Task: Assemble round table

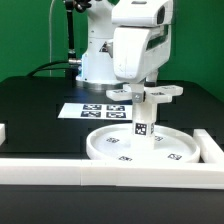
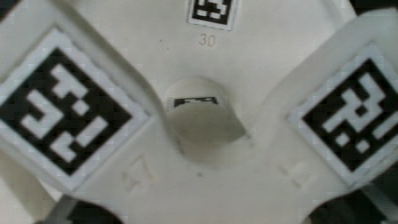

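Note:
The large rimmed white disc lies flat on the black table near the front. The short cylindrical post stands upright on its middle, with a marker on its side. The cross-shaped piece sits level on top of the post. My gripper comes straight down and is closing on the cross-shaped piece. In the wrist view the cross-shaped piece fills the frame, with markers on its arms, and the post's side shows between two of them. My fingertips are hidden there.
The marker board lies flat behind the disc. Long white border rails run along the front, at the exterior view's right and at its left edge. The robot base stands at the back.

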### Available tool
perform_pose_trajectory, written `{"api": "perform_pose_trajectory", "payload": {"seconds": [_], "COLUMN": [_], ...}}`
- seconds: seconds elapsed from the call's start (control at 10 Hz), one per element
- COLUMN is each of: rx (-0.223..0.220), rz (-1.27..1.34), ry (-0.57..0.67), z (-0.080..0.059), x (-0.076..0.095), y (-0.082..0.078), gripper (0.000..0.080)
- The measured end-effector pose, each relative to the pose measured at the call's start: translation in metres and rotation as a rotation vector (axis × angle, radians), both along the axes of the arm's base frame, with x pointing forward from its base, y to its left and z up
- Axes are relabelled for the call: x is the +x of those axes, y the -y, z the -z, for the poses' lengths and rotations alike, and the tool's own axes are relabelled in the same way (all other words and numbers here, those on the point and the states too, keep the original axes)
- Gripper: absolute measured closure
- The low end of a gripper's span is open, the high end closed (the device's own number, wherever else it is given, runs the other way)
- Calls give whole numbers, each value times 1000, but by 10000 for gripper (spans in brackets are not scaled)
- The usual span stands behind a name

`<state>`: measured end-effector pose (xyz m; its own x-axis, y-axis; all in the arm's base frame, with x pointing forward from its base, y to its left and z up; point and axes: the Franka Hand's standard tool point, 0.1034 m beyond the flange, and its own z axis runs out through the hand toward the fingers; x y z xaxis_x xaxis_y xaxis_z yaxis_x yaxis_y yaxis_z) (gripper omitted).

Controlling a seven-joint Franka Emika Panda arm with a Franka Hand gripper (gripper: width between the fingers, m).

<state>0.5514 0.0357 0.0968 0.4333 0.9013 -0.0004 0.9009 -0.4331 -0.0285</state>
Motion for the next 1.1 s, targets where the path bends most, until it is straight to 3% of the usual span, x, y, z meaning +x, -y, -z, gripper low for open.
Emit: {"api": "perform_pose_trajectory", "payload": {"seconds": [0.1,0.5,1.1], "rx": [0,-1,-11], "rz": [0,67,900], "ry": [0,-1,-23], "z": [0,0,1], "x": [0,0,-3], "y": [0,0,-1], "gripper": [350,350,348]}}
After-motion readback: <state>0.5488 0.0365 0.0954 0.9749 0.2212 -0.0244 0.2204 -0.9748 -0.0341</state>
